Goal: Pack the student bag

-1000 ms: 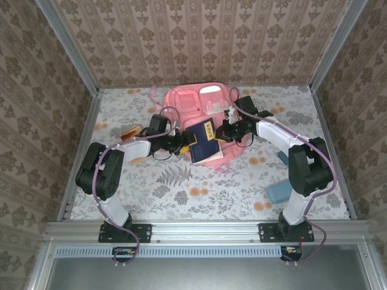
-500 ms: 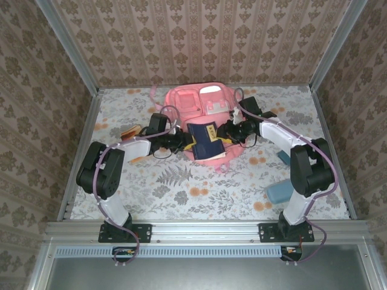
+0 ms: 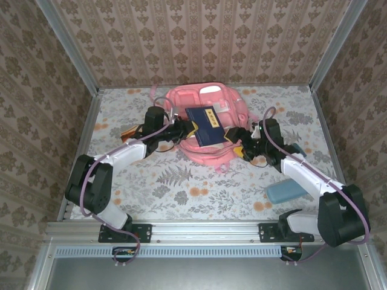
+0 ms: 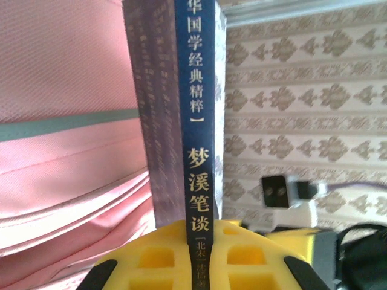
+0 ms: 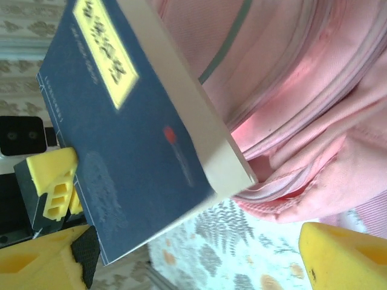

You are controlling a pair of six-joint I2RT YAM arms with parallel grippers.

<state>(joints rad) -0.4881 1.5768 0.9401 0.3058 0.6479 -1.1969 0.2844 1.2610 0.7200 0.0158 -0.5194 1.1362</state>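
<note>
A teal pencil case (image 3: 287, 192) lies near the right arm's base. Farther in, the right gripper (image 3: 237, 143) stands empty with its jaws wide apart, just beside the dark blue book (image 3: 205, 125). The left gripper (image 3: 188, 128) is clamped on the book's spine, holding it over the pink bag (image 3: 187, 99) at the table's far middle. The step in hand is probably loading the book; next, its edge must be steered into the bag's opening.
</note>
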